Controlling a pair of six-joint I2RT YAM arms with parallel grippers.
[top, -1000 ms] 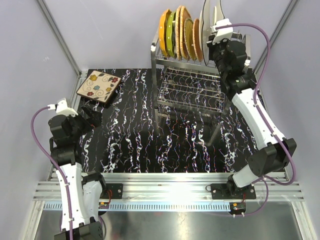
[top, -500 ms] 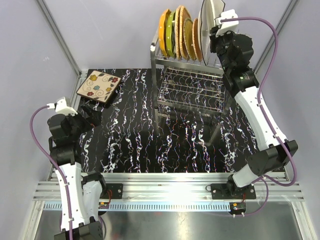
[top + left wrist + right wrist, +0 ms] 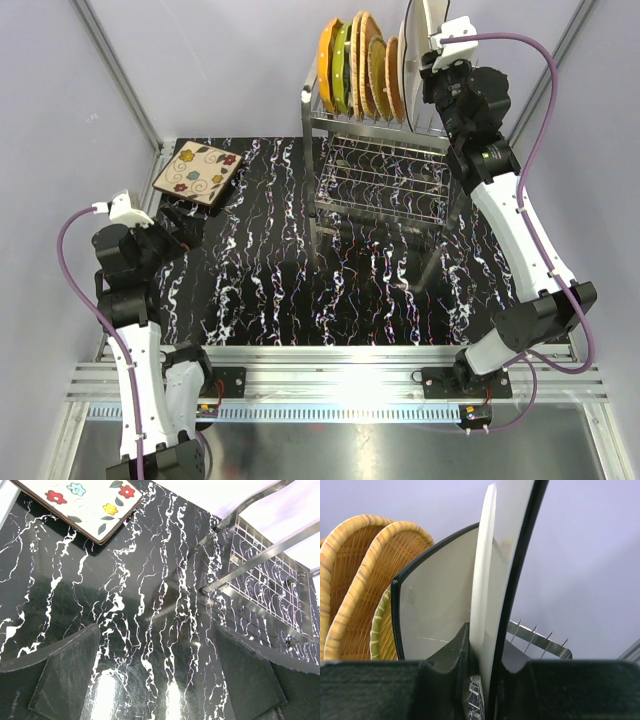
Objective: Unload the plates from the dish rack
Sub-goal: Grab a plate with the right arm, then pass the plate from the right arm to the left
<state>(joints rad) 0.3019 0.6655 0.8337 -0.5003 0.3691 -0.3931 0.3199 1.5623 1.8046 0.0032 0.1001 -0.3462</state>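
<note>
The steel dish rack point(image 3: 378, 165) stands at the back right. Its top tier holds an orange plate point(image 3: 327, 62), a green plate point(image 3: 342, 66), wicker plates point(image 3: 372, 62) and a white square plate point(image 3: 435, 605), all on edge. My right gripper point(image 3: 437, 62) is shut on another white plate with a dark rim point(image 3: 487, 570) and holds it upright above the rack's right end; the plate point(image 3: 418, 25) runs past the top edge of the top view. The floral square plate point(image 3: 197, 172) lies flat on the table at the back left. My left gripper point(image 3: 186, 232) is open and empty, well above the table.
The table is black marble-patterned point(image 3: 260, 270). The rack's lower tier point(image 3: 270, 585) is an open wire grid, and its legs stand near mid-table. Metal frame posts rise at the back corners. The floral plate point(image 3: 85, 500) lies ahead of the left gripper.
My right gripper has lifted the white plate upward from the rack's top tier. The left arm has stayed nearly in place.
</note>
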